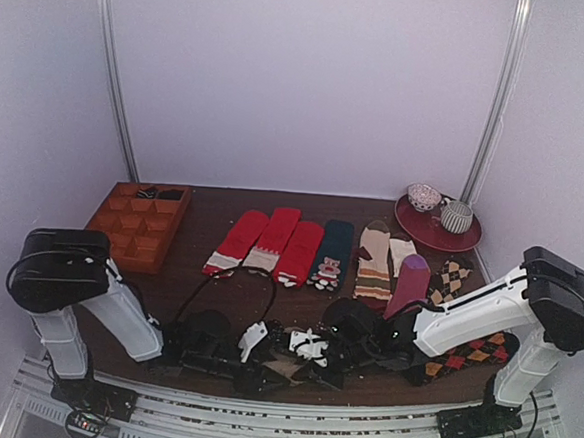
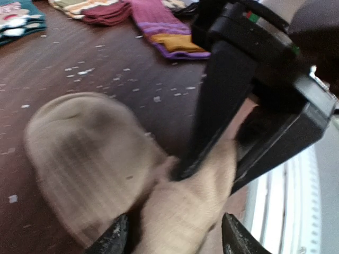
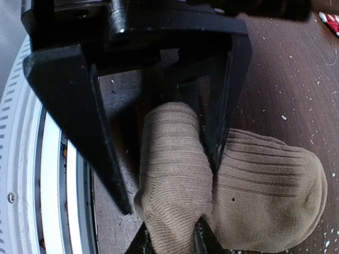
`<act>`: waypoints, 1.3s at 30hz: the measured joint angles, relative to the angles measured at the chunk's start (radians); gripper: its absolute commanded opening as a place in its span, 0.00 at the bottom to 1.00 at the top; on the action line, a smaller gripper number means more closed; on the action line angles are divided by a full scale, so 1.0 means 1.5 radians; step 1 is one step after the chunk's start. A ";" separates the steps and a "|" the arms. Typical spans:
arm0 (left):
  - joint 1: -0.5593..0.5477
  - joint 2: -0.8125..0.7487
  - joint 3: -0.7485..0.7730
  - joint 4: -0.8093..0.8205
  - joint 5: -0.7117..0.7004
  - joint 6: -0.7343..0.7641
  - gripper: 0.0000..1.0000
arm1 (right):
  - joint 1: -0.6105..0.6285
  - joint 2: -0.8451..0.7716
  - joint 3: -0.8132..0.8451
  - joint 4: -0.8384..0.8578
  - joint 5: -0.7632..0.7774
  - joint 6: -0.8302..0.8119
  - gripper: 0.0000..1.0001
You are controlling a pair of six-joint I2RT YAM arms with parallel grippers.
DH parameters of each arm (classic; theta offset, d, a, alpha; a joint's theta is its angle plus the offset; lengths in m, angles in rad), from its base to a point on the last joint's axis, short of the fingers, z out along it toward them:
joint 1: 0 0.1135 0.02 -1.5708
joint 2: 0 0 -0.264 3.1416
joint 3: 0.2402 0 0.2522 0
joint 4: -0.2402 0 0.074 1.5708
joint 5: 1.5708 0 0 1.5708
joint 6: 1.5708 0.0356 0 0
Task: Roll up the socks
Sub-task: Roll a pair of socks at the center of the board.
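My right gripper [image 3: 174, 242] clenched on a fold of the tan socks [image 3: 265, 196], my left gripper [image 2: 177, 241] released, fingers spread astride them

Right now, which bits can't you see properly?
- Left wrist view: the socks are blurred at their rounded end, and the bottom edge cuts them off.
- Top view: the left gripper and right gripper mostly cover the socks.
- Right wrist view: one sock or two, cannot tell; the open left gripper blocks what lies behind.
- Top view: what sits in the orange tray is too small.
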 measured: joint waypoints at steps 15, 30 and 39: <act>-0.072 -0.181 -0.067 -0.093 -0.234 0.259 0.73 | -0.105 0.030 -0.044 0.068 -0.228 0.261 0.19; -0.071 -0.001 0.006 -0.008 -0.167 0.347 0.50 | -0.156 0.079 -0.051 0.121 -0.358 0.361 0.19; -0.071 0.009 0.015 -0.007 -0.159 0.350 0.45 | -0.170 0.096 -0.048 0.120 -0.400 0.361 0.19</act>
